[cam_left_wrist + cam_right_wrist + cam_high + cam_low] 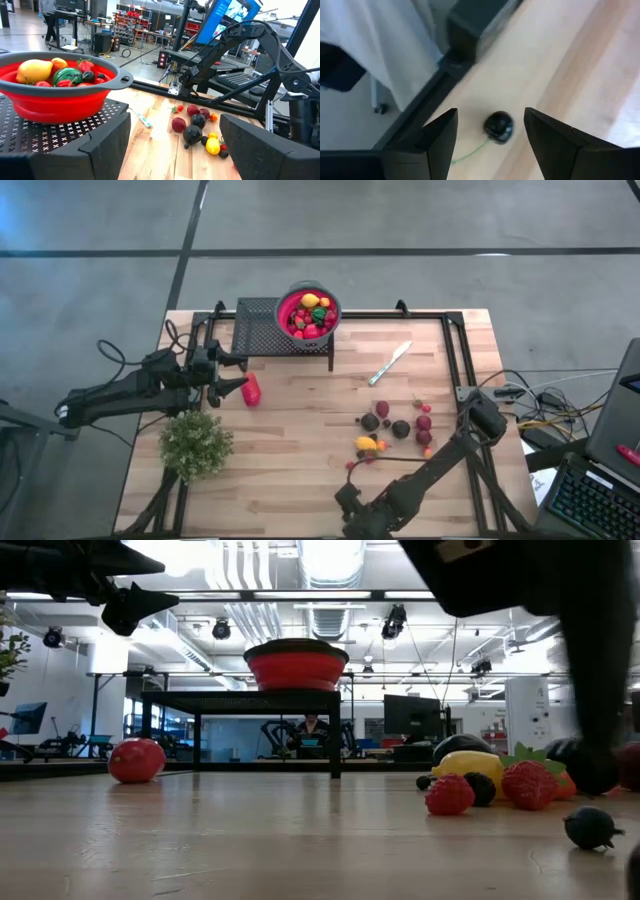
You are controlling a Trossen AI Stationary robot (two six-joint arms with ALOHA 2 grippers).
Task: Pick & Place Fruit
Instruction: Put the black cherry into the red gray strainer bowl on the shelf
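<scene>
Right gripper [490, 137]: fingers apart, nothing clamped. Between them a small dark berry [499, 127] with a thin green stem lies on the wood by the table's [300, 440] dark edge rail; the right wrist view shows this. From above, the right gripper [350, 502] sits low at the near edge and hides the berry.

Left gripper [175, 145]: fingers wide apart, empty, held up level with the red bowl [60, 102], which stands on a black perforated stand [55, 132]. Bowl is full of fruit: yellow, green, red pieces.

High view: left gripper [222, 377] just beside the larger red piece [251, 390] on the table. Loose fruit cluster [395, 430] mid-right; knife [390, 363] behind it; bushy plant [196, 444] front left.

Low view: strawberries [490, 790] and a lemon on the wood.
</scene>
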